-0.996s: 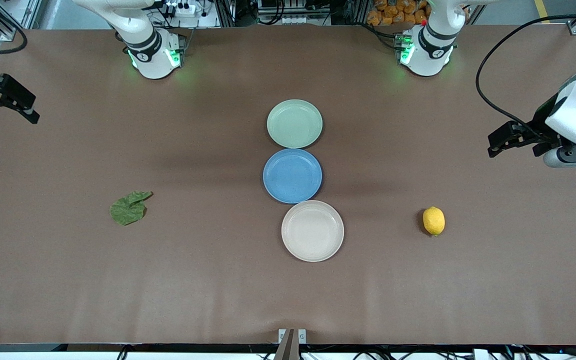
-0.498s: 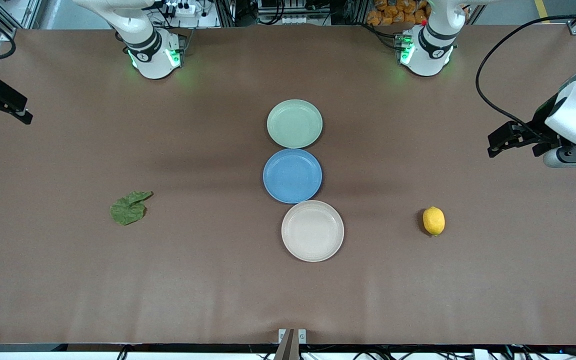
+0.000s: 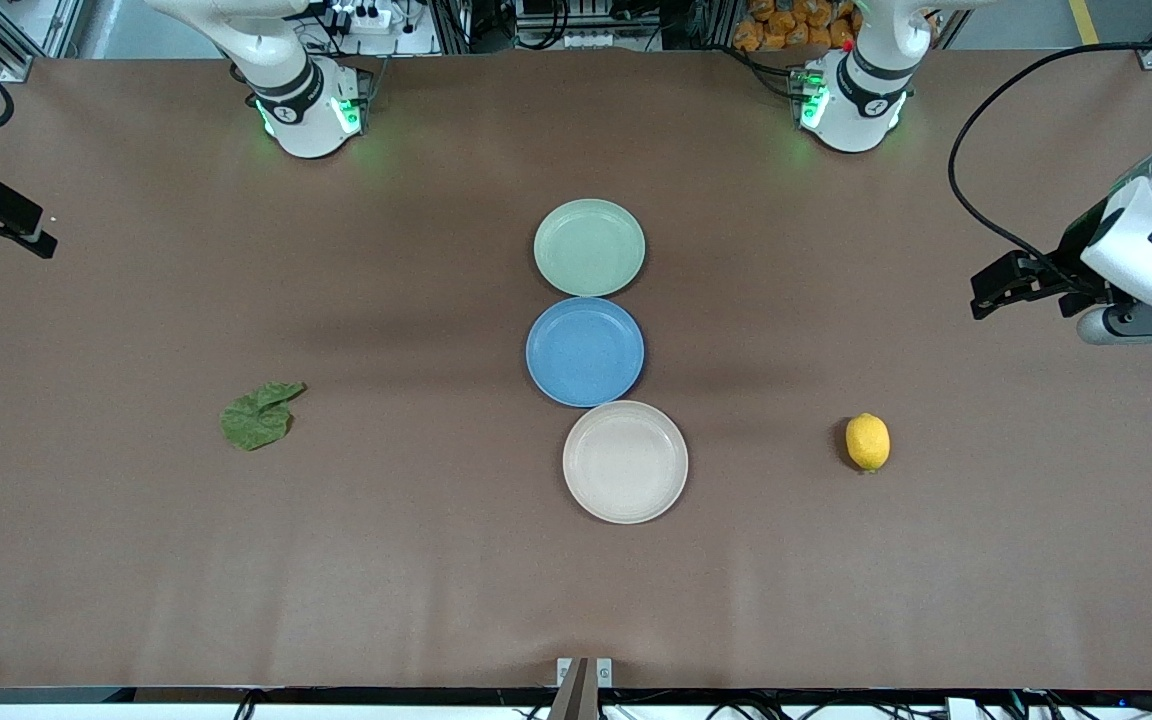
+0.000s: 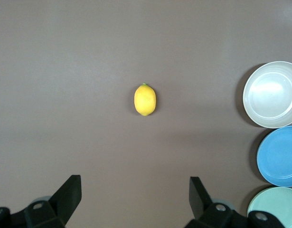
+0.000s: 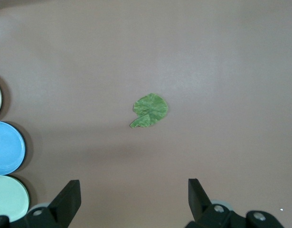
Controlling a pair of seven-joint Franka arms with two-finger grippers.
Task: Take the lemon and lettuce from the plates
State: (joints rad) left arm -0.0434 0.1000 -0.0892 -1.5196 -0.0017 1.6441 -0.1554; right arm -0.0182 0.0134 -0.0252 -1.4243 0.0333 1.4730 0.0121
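The jaws of both grippers are spread wide, and nothing is held between them. The left gripper (image 3: 998, 290) is seen up in the air over the bare table near the left arm's end, its two dark fingers (image 4: 70, 192) framing empty brown surface in the left wrist view. The right gripper (image 3: 11, 225) is raised at the edge of the table at the right arm's end, and its fingers (image 5: 70, 197) are likewise parted over bare table in the right wrist view.

The lemon (image 3: 867, 441) is found lying on the table itself, not on any plate, toward the left arm's end and well apart from the plates. It is shown alone on the brown surface in the left wrist view (image 4: 145, 99), with a small nub at one end.

The lettuce (image 3: 258, 416) is laid flat on the table toward the right arm's end, also well apart from the plates. Its wrinkled dark green outline is seen clearly in the right wrist view (image 5: 150, 110).

Three plates are set in a row down the middle of the table, each just beside the next. The pale green plate (image 3: 589, 247) is placed farthest from the front camera, the blue plate (image 3: 585, 351) is set between the other two, and the beige plate (image 3: 625, 461) is placed nearest the camera. Nothing is carried on any of them.
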